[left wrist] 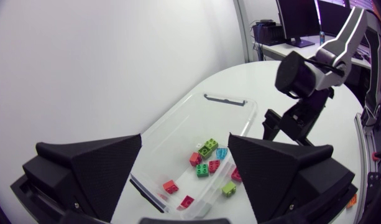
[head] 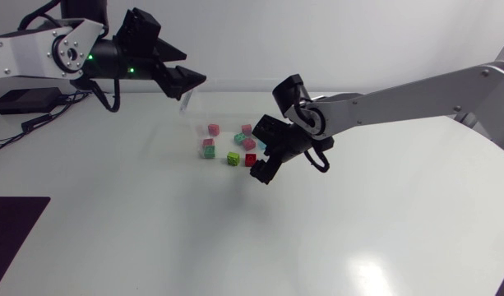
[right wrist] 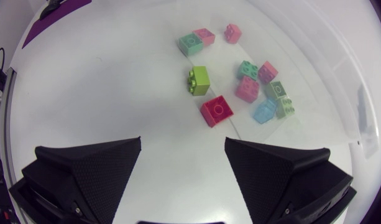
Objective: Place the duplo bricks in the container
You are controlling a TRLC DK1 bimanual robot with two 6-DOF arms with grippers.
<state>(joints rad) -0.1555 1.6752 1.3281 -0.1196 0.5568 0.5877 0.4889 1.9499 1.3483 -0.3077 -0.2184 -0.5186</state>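
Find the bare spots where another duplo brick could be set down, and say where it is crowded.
Bare: the end of the clear container away from the left gripper, and the table stretching from the lime brick and red brick to the dark mat. Crowded: the brick cluster ahead of the right gripper.

We find the container (left wrist: pixel 226 99) on the table (head: pixel 235 238), toward its far edge and about midway along. The duplo bricks (head: pixel 231 146) lie clustered in it, toward its near wall. Our left gripper (head: pixel 192 85) hangs over its far left corner, our right gripper (head: pixel 264 174) just right of the bricks.
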